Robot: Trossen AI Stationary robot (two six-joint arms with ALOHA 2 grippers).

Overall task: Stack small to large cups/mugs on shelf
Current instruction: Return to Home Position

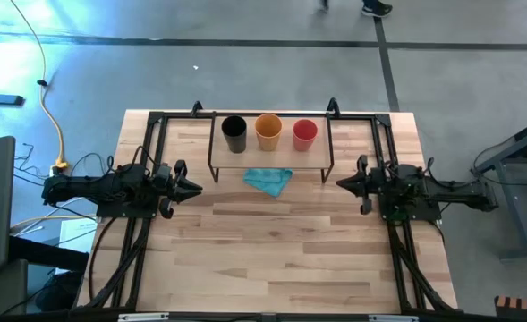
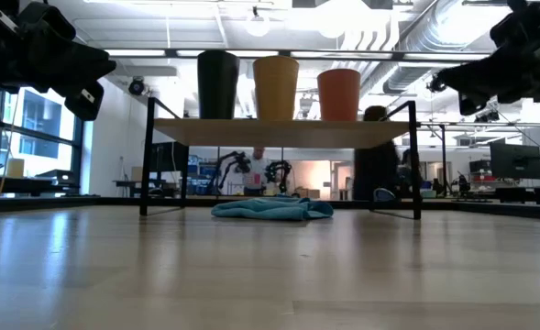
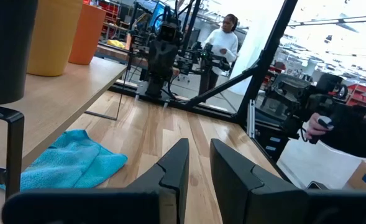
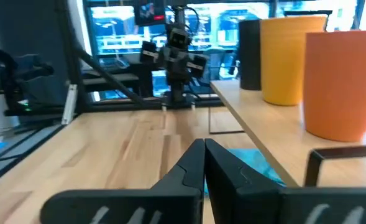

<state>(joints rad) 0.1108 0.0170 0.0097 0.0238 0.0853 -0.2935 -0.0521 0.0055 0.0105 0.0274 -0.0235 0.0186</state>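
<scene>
Three cups stand upright in a row on the shelf [image 1: 270,154] at the table's far middle: black [image 1: 234,132], yellow-orange [image 1: 268,131] and red-orange [image 1: 305,133], none inside another. The low view shows them side by side: black [image 2: 217,84], yellow-orange [image 2: 276,88], red-orange [image 2: 339,94]. My left gripper [image 1: 196,186] hovers left of the shelf, its fingers [image 3: 198,168] open by a narrow gap. My right gripper [image 1: 342,183] hovers right of the shelf with its fingers [image 4: 204,155] shut. Both point toward each other and hold nothing.
A light blue cloth [image 1: 268,181] lies crumpled on the table just in front of the shelf, between the two grippers. The shelf's black legs [image 2: 147,156] stand on the tabletop. Black frame rails run along both table sides. People stand in the room beyond [image 3: 223,43].
</scene>
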